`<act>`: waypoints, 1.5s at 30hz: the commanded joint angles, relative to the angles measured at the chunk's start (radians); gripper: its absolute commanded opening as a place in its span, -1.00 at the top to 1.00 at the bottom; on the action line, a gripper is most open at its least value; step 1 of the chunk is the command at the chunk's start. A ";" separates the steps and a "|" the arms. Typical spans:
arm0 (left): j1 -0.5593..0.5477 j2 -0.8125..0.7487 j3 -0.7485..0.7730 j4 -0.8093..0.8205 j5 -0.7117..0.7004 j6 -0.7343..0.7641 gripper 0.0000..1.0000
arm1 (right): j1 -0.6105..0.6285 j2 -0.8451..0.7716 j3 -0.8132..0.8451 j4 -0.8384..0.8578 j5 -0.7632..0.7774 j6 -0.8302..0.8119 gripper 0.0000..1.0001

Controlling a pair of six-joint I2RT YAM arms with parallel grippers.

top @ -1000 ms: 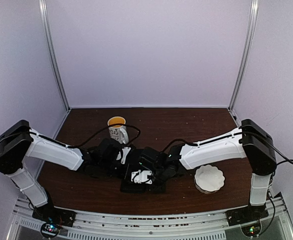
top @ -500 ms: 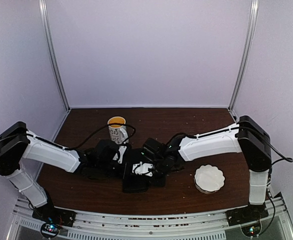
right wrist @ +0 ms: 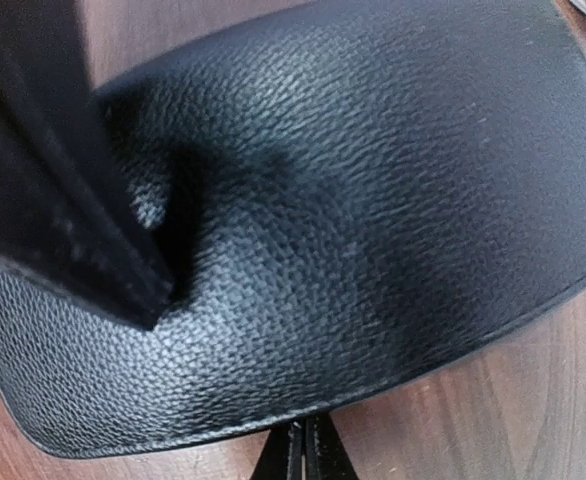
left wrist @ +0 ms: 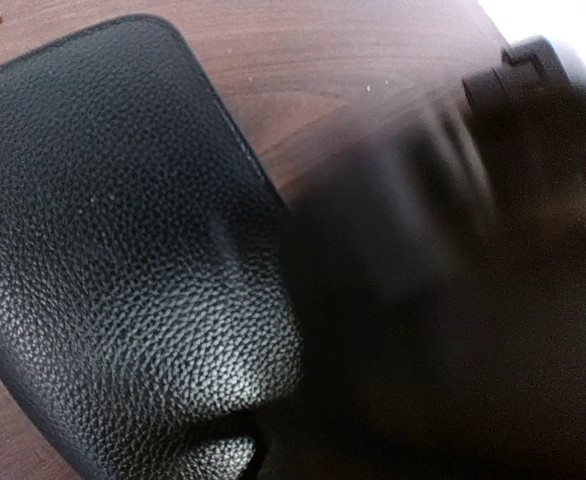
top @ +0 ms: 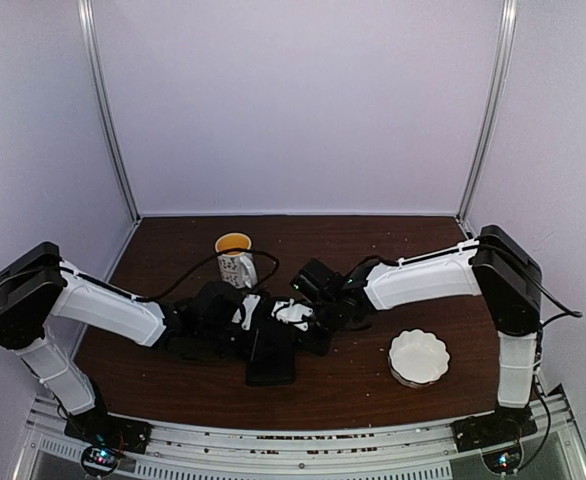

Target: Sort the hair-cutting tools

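Note:
No hair-cutting tools show in any view. A black grained case (top: 271, 362) lies mid-table between both arms. It fills the left wrist view (left wrist: 113, 250) and the right wrist view (right wrist: 373, 200). My right gripper (right wrist: 304, 452) is shut, with its tips together right at the case's near rim; I cannot tell if anything is pinched. From above, the right gripper (top: 296, 314) sits at the case's far end. My left gripper (top: 243, 318) is low beside the case's far left corner, and its fingers are lost in a dark blur (left wrist: 453, 300).
A white patterned mug (top: 235, 260) with a yellow inside stands behind the left gripper. A white scalloped bowl (top: 419, 357) sits near the front right. My left gripper's black finger presses a dent into the case. The brown table (top: 373, 250) has walls close around it.
The right gripper has moved away from the table's near edge, from over the case's middle to its far end. The left gripper has shifted slightly. The case has barely moved.

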 commanded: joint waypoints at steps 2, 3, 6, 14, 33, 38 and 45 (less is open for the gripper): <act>-0.029 0.026 -0.057 -0.120 0.043 0.004 1.00 | -0.080 0.054 0.097 0.011 -0.005 0.049 1.00; -0.029 0.019 -0.064 -0.124 0.040 0.002 1.00 | -0.092 0.061 0.109 0.011 -0.005 0.050 1.00; -0.029 -0.001 -0.074 -0.137 0.028 0.001 1.00 | -0.121 0.079 0.132 0.010 0.008 0.046 1.00; -0.030 -0.088 -0.073 -0.238 -0.047 0.025 1.00 | -0.142 0.059 0.096 0.000 -0.008 0.031 1.00; -0.217 -0.474 -0.120 -0.342 -0.416 0.277 0.27 | 0.068 -0.076 -0.137 -0.089 -0.076 -0.038 1.00; -0.315 -0.409 -0.101 -0.297 -0.572 0.503 0.16 | 0.063 -0.071 -0.138 -0.085 -0.117 -0.028 1.00; -0.324 -0.268 -0.046 -0.274 -0.718 0.744 0.20 | 0.050 -0.082 -0.156 -0.078 -0.122 -0.041 1.00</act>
